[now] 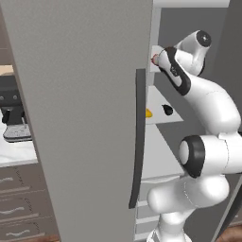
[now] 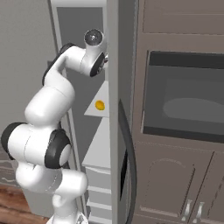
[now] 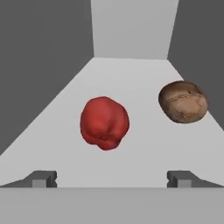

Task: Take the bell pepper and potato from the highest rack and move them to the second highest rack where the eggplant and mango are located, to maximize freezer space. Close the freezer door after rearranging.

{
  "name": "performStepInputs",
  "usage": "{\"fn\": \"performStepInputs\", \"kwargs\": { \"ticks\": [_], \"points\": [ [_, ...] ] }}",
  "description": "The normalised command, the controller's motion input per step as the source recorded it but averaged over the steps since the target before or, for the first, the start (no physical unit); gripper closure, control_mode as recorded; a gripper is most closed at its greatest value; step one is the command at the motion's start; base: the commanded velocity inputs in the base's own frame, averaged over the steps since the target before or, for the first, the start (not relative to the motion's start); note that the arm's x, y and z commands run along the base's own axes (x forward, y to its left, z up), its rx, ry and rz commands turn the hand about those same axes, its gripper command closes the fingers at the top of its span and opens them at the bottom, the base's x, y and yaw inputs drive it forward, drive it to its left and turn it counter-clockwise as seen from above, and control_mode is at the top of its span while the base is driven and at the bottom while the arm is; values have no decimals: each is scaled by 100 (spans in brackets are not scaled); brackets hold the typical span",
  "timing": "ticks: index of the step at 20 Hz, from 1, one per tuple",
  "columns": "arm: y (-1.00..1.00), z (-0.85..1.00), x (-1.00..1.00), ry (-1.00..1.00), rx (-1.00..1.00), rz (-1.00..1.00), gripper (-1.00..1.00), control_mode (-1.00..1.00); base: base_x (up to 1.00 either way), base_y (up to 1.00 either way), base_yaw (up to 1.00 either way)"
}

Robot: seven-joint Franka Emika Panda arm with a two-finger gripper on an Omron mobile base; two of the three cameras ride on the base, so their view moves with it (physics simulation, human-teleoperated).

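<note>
Hovering wide open and empty, the gripper (image 3: 112,178) faced the bell pepper (image 3: 104,123) on the top rack (image 3: 131,78) (potato (image 3: 183,101) just beside it); an off-centre closing might nudge the pepper away.

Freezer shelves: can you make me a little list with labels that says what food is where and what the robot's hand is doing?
top rack: bell pepper and potato, apart from each other
second rack: mango and eggplant
gripper: open, empty, facing the bell pepper, not touching it
freezer door: open
moved so far: nothing
</note>
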Motion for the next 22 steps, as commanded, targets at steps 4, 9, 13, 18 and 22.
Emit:
{"fn": "performStepInputs", "kwargs": {
  "ticks": [4,9,13,18,22],
  "points": [
    [3,0,55,0,0,8,-100,-100,0,0,0],
    [5,0,50,0,0,5,-100,-100,0,0,0],
    [9,0,33,0,0,0,-100,-100,0,0,0],
    [18,-6,17,0,-2,0,-100,-100,0,0,0],
    [20,-19,3,0,-1,0,-100,-100,0,0,0]
  ]
}}
